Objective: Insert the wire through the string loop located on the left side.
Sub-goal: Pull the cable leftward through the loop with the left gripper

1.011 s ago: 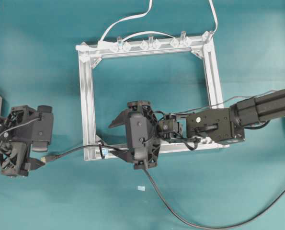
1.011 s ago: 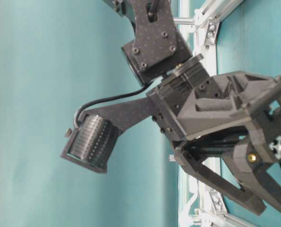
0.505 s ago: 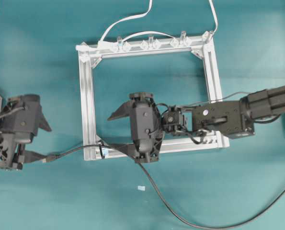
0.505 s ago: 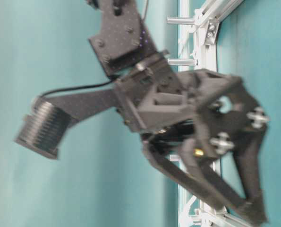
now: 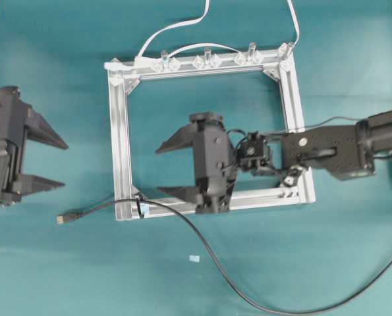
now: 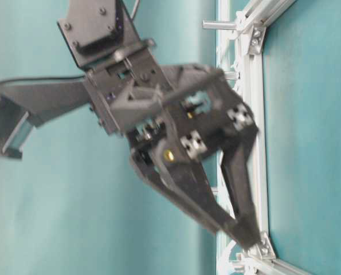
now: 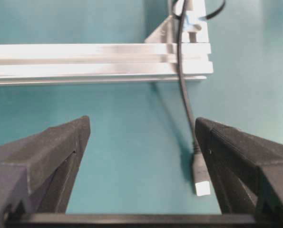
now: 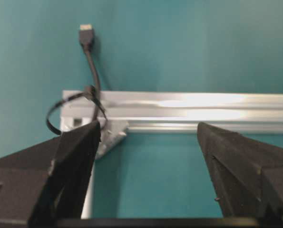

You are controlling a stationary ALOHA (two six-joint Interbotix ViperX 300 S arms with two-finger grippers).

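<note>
The black wire (image 5: 100, 207) lies on the teal table and passes through the tiny string loop (image 5: 140, 206) at the aluminium frame's (image 5: 120, 131) near left corner. Its plug (image 5: 62, 218) rests free to the left of the frame. My left gripper (image 5: 60, 164) hangs open at the far left, above the plug and apart from it. In the left wrist view the plug (image 7: 201, 176) lies by the right finger (image 7: 236, 156), untouched. My right gripper (image 5: 161, 171) is open inside the frame. Its wrist view shows the loop (image 8: 55, 114), wire (image 8: 92, 64) and plug (image 8: 86, 33) beyond its jaws.
Clear pegs (image 5: 207, 59) and a white flat cable (image 5: 176, 27) line the frame's far rail. The wire's long tail (image 5: 248, 299) curves over the table toward the right edge. A small pale scrap (image 5: 194, 258) lies in front of the frame.
My left gripper let go of the plug, opened wide and drew back to the left. The right gripper rose inside the frame. The wire stays threaded through the loop.
</note>
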